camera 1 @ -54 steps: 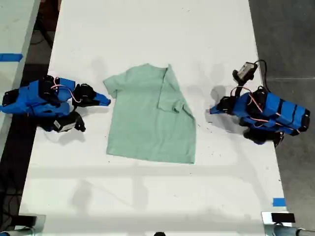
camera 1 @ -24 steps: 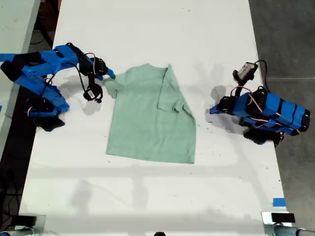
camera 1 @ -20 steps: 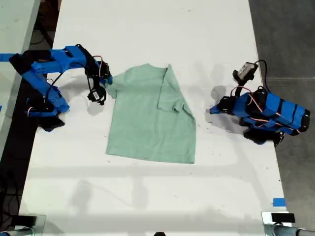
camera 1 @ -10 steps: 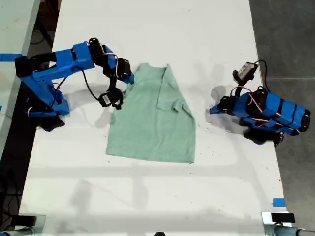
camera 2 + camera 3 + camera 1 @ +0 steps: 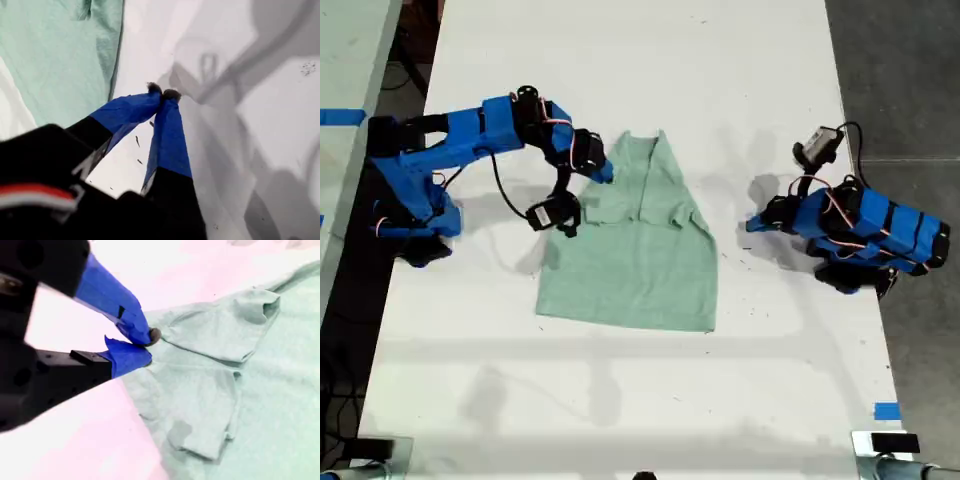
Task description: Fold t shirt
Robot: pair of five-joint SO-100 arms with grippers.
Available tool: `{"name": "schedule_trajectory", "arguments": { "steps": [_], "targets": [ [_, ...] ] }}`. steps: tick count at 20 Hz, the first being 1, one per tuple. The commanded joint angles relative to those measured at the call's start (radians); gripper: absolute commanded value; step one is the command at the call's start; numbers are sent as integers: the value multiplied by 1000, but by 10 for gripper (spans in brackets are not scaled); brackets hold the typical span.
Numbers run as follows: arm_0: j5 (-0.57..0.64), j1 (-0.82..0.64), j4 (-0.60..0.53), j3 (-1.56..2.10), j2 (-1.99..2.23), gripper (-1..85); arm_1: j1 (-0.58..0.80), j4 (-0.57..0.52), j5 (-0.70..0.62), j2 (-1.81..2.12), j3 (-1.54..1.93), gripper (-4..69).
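1. The white surface (image 5: 620,60) fills most of the exterior view, and we see dark grey floor (image 5: 910,60) past its edge on that view's right
2. The t shirt (image 5: 630,260) lies on the middle of the surface, pale mint green, with its hem toward the bottom of the exterior view. Its lower body lies flat. The side toward the exterior view's right is folded in over the body, with that sleeve lying on top. The sleeve toward the exterior view's left is folded in and lies flat on the body
3. Our second arm (image 5: 450,140) reaches in from the exterior view's left, stretched out over the surface to the shirt's upper edge
4. Our first arm (image 5: 865,230) sits folded low on the surface at the exterior view's right, well apart from the shirt
5. Our second gripper (image 5: 605,172) is above the shirt's upper edge. In the second wrist view its jaws (image 5: 147,347) are closed on nothing above the cloth (image 5: 220,330), which folds just beyond the tips
6. Our first gripper (image 5: 750,224) points toward the shirt. In the first wrist view its jaws (image 5: 164,93) are closed tip to tip on nothing, over bare surface, with the shirt's edge (image 5: 112,55) near but not touching
7. A small piece of blue tape (image 5: 886,411) sticks to the surface near the bottom corner at the exterior view's right
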Motion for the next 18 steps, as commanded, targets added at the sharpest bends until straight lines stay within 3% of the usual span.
{"name": "schedule_trajectory", "arguments": {
  "steps": [1,4,5,6,7,18],
  "targets": [
    [11,-43,-155,387,437,-2,-3,-12,0,9,21,12],
    [-152,71,-537,1167,1131,-2,-3,-12,0,9,21,12],
    [-202,97,-611,1413,1379,-3,0,-12,0,9,21,12],
    [-219,98,-589,1611,1634,-3,0,-12,2,9,21,12],
    [-206,87,-482,1744,1884,-3,-3,-12,3,9,21,12],
    [-156,66,-407,1749,1876,-2,-8,-9,12,9,23,12]
  ]
}}
